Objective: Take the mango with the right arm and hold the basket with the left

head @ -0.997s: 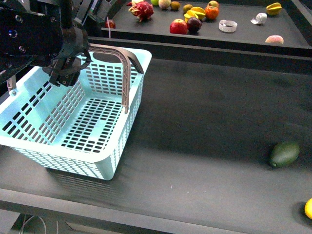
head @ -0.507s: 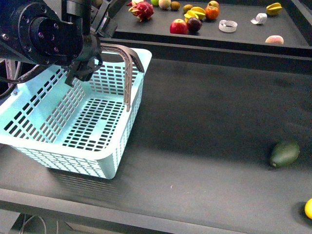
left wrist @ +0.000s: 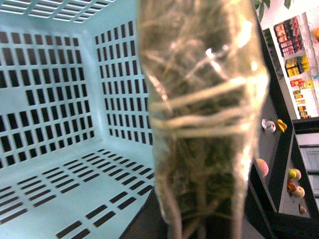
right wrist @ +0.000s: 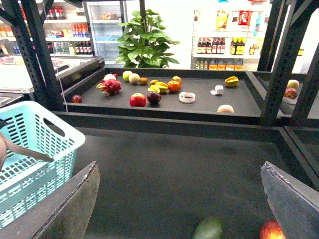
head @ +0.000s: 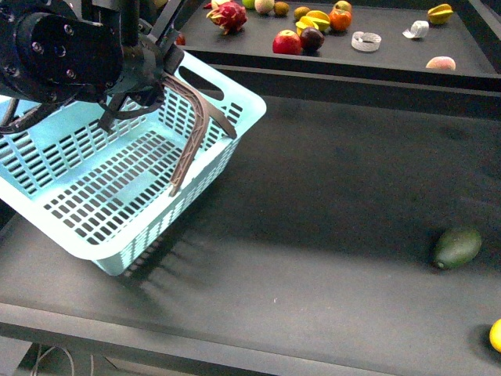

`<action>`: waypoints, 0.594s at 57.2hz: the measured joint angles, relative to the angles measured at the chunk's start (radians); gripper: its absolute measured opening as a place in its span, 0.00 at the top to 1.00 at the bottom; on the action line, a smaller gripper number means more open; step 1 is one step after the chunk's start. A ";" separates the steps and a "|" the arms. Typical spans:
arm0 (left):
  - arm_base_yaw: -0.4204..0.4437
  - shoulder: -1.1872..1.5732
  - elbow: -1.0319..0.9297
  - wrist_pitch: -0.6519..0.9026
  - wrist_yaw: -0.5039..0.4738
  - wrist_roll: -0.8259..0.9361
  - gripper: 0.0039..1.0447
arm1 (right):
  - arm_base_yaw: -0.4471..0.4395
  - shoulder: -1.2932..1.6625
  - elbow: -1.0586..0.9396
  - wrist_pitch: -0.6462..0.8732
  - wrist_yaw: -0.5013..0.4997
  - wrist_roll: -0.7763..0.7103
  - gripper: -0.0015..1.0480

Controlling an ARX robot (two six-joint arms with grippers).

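A leafy potted plant (right wrist: 144, 42) stands behind the raised dark counter (right wrist: 204, 107) — black steel uprights (right wrist: 39, 55) frame it, with brightly lit drink shelves (right wrist: 219, 47) and a glass-door cooler (right wrist: 102, 25) beyond.

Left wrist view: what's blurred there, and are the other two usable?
Left wrist view: the basket's brown handle, blurred with glare, blocks the centre; basket behind is sharp. Front view: sharp, slotted shadow beside basket. Right wrist view: sharp; right end effector slightly soft.
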 joint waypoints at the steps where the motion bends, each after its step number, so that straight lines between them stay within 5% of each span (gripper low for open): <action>1: -0.004 -0.014 -0.014 0.009 0.002 0.013 0.96 | 0.000 0.000 0.000 0.000 0.000 0.000 0.08; 34: -0.155 -0.361 -0.400 0.166 0.113 0.457 0.96 | 0.000 0.000 0.000 0.000 0.000 0.000 0.08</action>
